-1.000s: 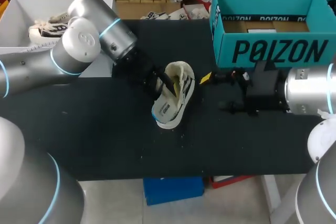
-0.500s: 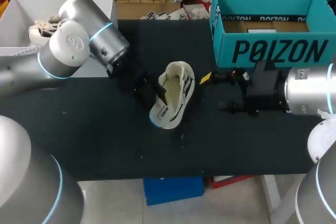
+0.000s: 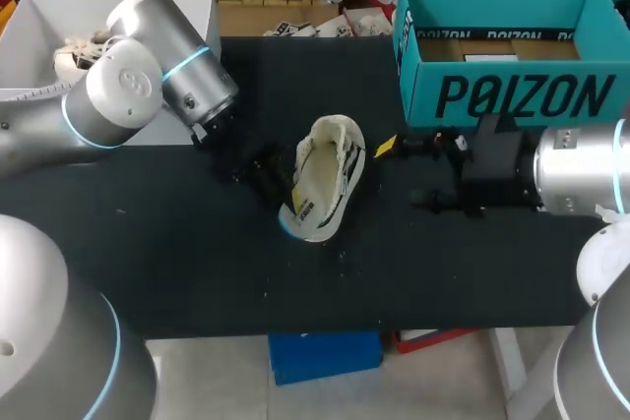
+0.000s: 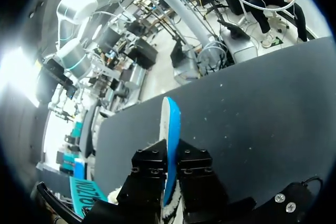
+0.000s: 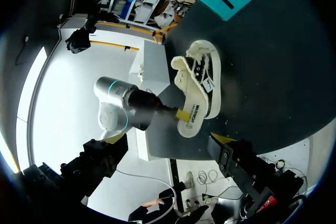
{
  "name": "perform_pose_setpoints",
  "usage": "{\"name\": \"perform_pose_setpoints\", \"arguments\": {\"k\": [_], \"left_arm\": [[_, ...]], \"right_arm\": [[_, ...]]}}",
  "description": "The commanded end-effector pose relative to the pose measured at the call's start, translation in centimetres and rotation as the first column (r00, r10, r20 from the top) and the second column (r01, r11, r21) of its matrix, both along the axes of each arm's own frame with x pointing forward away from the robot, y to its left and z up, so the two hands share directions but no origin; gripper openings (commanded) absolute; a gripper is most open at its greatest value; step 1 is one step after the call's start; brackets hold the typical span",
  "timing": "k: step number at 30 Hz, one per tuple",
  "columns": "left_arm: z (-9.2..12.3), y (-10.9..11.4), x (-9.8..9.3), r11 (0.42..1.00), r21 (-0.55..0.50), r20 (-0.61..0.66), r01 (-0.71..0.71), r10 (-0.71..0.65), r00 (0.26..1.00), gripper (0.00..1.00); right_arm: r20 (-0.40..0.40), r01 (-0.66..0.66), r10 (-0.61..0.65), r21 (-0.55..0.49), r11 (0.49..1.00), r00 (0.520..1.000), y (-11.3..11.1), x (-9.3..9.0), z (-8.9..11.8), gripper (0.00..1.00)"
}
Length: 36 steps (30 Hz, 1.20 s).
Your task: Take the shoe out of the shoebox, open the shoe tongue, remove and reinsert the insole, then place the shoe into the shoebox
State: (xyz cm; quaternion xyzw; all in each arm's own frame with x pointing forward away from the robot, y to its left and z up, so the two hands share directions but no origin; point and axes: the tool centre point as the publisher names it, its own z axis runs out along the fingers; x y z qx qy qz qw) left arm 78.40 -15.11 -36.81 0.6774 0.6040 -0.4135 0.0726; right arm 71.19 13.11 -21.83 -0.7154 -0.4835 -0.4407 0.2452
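Head view: the shoe stands on its sole mid-tabletop, out of the teal shoebox at the far right corner. Left wrist view: the left tool is clamped on the thin white-blue insole. Right wrist view: the right tool stands apart, short of the shoe. Probably the insole step; next, the left tool must push the insole into the shoe

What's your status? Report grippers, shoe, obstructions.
Left gripper shut on insole. Right gripper open, empty, beside shoe. Shoe upright on table, outside shoebox. Right gripper sits between shoe and shoebox.
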Motion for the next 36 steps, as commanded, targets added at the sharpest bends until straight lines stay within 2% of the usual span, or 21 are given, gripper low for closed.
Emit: {"name": "perform_pose_setpoints", "arguments": {"k": [1,8,18,36], "left_arm": [[0.0,-0.5,0.1,1.0,-0.02,0.015,-0.005,0.006,1.0,0.0],[0.4,-1.2,0.2,0.997,-0.071,0.008,-0.01,0.01,1.0,0.0],[-0.7,-1.8,1.3,0.996,-0.081,-0.002,-0.045,0.045,0.999,0.0],[-1.5,-2.9,4.5,0.995,-0.055,0.006,-0.083,0.083,0.996,0.0]], "right_arm": [[-0.001,0.0,0.0,0.0,1.0,1.0,0.1,0.0,0.0,1.0],[-0.001,0.0,0.0,0.0,1.0,1.0,0.1,0.0,0.0,1.0],[-0.001,0.0,0.0,0.0,1.0,1.0,0.1,0.0,0.0,1.0],[-0.001,0.0,0.0,0.0,1.0,1.0,0.1,0.0,0.0,1.0]]}}
